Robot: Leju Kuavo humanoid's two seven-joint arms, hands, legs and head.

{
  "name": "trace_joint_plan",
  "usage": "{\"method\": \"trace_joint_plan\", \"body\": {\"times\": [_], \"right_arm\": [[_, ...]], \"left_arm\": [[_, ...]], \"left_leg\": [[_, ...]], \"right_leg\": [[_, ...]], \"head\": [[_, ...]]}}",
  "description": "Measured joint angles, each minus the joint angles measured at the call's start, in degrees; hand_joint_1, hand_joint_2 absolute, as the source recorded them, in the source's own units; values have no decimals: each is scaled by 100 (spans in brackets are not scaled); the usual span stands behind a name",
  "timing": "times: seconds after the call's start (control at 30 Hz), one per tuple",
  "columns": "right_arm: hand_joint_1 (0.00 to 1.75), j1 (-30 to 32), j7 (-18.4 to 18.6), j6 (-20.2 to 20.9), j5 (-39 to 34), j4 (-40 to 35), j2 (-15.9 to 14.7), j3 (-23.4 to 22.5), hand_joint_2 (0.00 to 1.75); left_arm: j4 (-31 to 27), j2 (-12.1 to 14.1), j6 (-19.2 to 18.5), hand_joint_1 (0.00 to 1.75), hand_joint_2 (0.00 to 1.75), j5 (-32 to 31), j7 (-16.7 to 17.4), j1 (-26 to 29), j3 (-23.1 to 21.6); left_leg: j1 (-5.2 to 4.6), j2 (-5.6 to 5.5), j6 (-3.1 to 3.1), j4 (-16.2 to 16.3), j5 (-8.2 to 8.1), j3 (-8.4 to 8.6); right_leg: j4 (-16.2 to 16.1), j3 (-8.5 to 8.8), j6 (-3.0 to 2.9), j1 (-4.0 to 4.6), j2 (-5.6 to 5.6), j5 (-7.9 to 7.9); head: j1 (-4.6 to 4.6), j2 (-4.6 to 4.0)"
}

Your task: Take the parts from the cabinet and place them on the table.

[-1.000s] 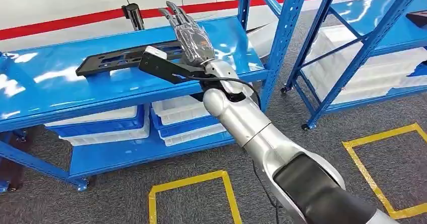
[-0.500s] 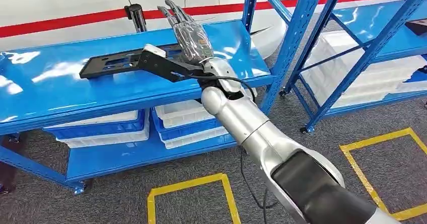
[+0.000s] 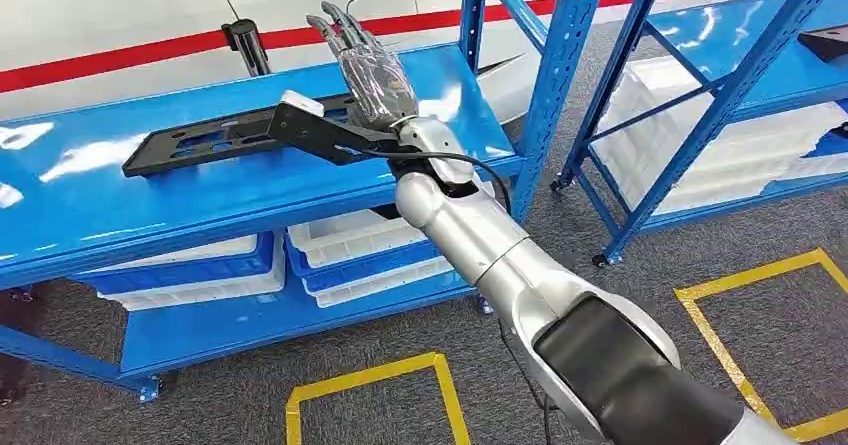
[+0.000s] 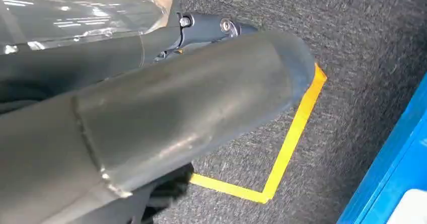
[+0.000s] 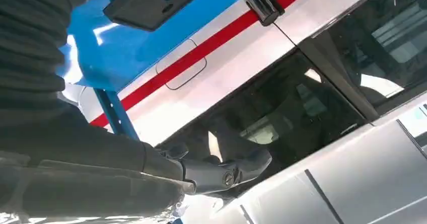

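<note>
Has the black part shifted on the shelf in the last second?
No. The black part keeps its place on the blue shelf, one end under the right hand; the whole picture slid, so the camera moved.

Factory storeroom — blue steel racks, stacked bins, floor tape

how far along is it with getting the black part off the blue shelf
Nothing looks done: the long flat black plastic part lies on the glossy blue metal shelf. In hand: the right hand is stretched flat over the part's near end, fingers straight, not gripping. Left: grasping, lifting, carrying it to the table.
</note>
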Motion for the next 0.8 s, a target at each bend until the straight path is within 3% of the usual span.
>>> {"method": "trace_joint_plan", "body": {"times": [0.07, 0.1, 0.13, 0.17, 0.2, 0.23, 0.27, 0.3, 0.4, 0.43, 0.47, 0.5, 0.57, 0.6, 0.63, 0.67, 0.7, 0.77, 0.8], "right_arm": [[0, -17, -18, -13, -13, 29, 24, 0, 175], [0, -21, -24, -20, -24, 41, 24, 0, 175], [0, -50, -31, -31, -28, 55, 24, 0, 175], [0, -52, -35, -35, -33, 63, 26, 0, 175], [0, -40, -39, -40, -33, 83, 24, 0, 175], [0, -42, -42, -40, -33, 83, 24, 0, 175], [0, -49, -48, -42, -33, 85, 22, 0, 175], [0, -64, -59, -44, -33, 90, 26, 2, 175], [0, -82, -66, -44, -33, 109, 31, 11, 175], [0, -64, -66, -44, -35, 136, 26, 20, 175], [0, -54, -66, -44, -37, 153, 24, 26, 175], [0, -54, -66, -44, -41, 173, 29, 37, 175], [0, -58, -76, -46, -46, 177, 57, 57, 175], [0, -62, -79, -48, -50, 184, 59, 68, 175], [0, -63, -79, -57, -57, 199, 61, 79, 175], [0, -77, -81, -61, -63, 214, 90, 94, 175], [0, -68, -81, -64, -72, 223, 90, 101, 175], [0, -73, -81, -70, -96, 234, 96, 103, 175], [0, -84, -79, -77, -96, 234, 109, 103, 175]], "left_arm": [[0, 7, -9, 0, 0, 2, -7, 0, 15], [0, 18, -22, 0, 0, 2, -9, -5, 22], [2, 26, -29, 0, 0, 2, -13, -16, 29], [0, 24, -46, 0, 0, -2, -15, -31, 26], [2, 24, -46, 0, 0, -4, -17, -25, 29], [2, 24, -46, 0, 0, -4, -17, -23, 31], [2, -5, -44, 0, 0, 0, -17, -17, 33], [2, -4, -44, 0, 0, -2, -20, -19, 39], [2, -4, -37, 0, 0, 4, -22, -32, 64], [2, -11, -37, 0, 0, 13, -22, -24, 79], [2, -20, -35, 0, 0, 22, -22, -14, 85], [2, -26, -31, 0, 0, 28, -22, -6, 90], [2, -50, -18, 0, 0, 48, -24, -7, 96], [2, -50, -18, 0, 0, 48, -28, -8, 101], [2, -46, -13, 0, 0, 48, -31, -8, 109], [2, -46, -4, 0, 0, 48, -31, -17, 112], [2, -46, -4, 0, 0, 46, -31, -13, 112], [4, -50, -7, 0, 0, 44, -31, -9, 116], [2, -50, -7, 0, 0, 35, -31, -19, 114]], "left_leg": [[-12, -10, 96, -1068, 630, 460], [-27, -32, 136, -1305, 616, 593], [-74, -26, 156, -1402, 557, 663], [-95, -11, 181, -1403, 524, 669], [-106, -20, 238, -1480, 529, 683], [-111, -18, 262, -1494, 524, 730], [-62, -14, 281, -1568, 549, 821], [-68, -16, 292, -1583, 548, 867], [-67, -19, 333, -1580, 514, 884], [-67, -21, 334, -1577, 494, 893], [-67, -24, 329, -1576, 482, 907], [-64, -31, 304, -1570, 452, 940], [-52, -36, 257, -1556, 386, 1020], [-54, -35, 214, -1543, 343, 1041], [-71, -35, 174, -1522, 313, 1059], [-77, -26, 129, -1527, 283, 1025], [-75, -21, 105, -1510, 272, 1043], [-43, -20, 61, -1477, 244, 1079], [-24, -15, 26, -1335, 210, 984]], "right_leg": [[-5, 97, 12, 18, 26, -57], [-16, 117, 18, 14, 28, -70], [-16, 93, 57, 71, 32, -87], [-51, 83, 85, 34, 36, -82], [41, 120, 182, 76, 33, -9], [24, 141, 201, 74, 31, -2], [86, 53, 193, 97, 24, -87], [238, 20, 200, 63, 8, -158], [1301, -581, 174, 46, 7, -572], [1730, -865, 187, 48, 6, -692], [1771, -946, 234, 38, 5, -666], [1445, -857, 318, 14, 0, -477], [409, -419, 456, -32, -32, 37], [-24, -273, 459, -67, -78, 239], [-33, -296, 339, -13, -85, 87], [-13, -218, 223, -6, -84, 76], [-21, -235, 187, -11, -68, 164], [-20, -158, 112, -34, -51, 166], [-32, -124, 98, -50, -45, 152]], "head": [[-2, 0], [8, 0], [0, 0], [-9, 0], [-4, 0], [0, 0], [0, 0], [7, 0], [4, 0], [11, 0], [9, 0], [9, 0], [9, 0], [13, 0], [4, 0], [2, 0], [0, 0], [2, 0], [7, 0]]}}
